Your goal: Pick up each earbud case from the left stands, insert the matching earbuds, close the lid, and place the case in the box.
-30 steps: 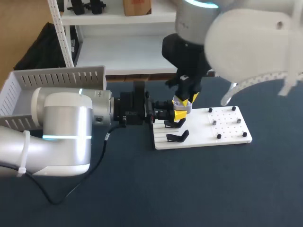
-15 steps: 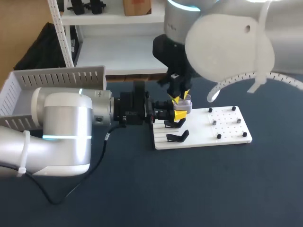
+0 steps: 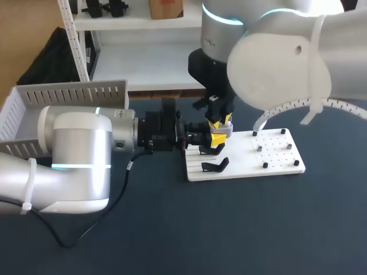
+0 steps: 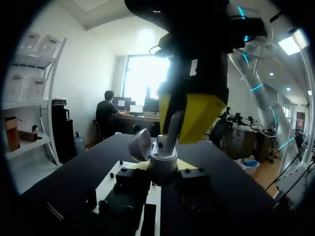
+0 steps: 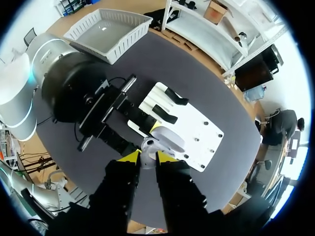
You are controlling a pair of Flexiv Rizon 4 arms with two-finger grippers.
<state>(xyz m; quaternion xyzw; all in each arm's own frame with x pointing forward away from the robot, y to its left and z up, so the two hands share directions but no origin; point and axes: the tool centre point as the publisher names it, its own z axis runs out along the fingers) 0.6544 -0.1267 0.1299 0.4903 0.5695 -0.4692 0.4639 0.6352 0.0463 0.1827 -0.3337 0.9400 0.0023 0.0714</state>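
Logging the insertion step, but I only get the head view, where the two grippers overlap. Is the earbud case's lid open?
Observer: Yes; the left wrist view shows the earbud case upright, its lid swung open to one side.
Operator: What holds it?
Observer: The left gripper, shut on it from both sides.
Operator: And the other one?
Observer: The right wrist view shows the right gripper pinching a white earbud directly over the open case.
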